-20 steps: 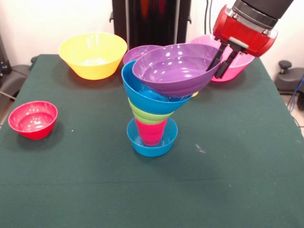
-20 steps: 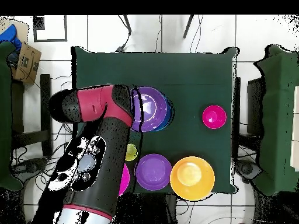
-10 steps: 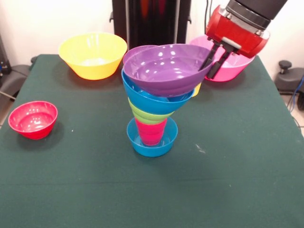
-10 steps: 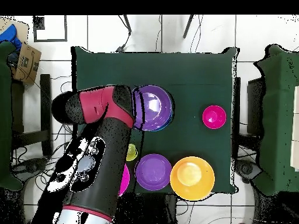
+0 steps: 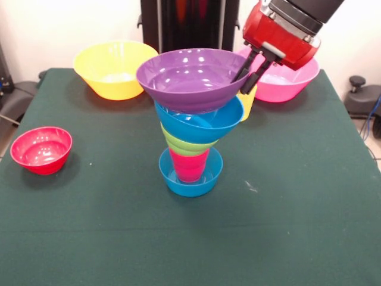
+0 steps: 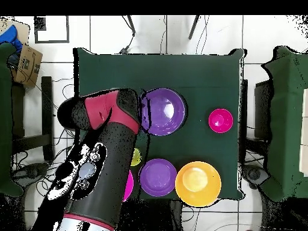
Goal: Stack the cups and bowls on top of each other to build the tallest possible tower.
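The purple bowl (image 5: 189,78), tilted off to one side a second earlier, sat level over the medium blue bowl (image 5: 202,125) atop the tower (image 5: 190,156) at mid-table as I kept the gripper (image 5: 249,69) pinched on its rim, so release looked the likely next step.

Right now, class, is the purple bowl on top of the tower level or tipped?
Nearly level. In the front view the purple bowl's rim runs almost flat above the tilted blue bowl, with the gripper at its edge.
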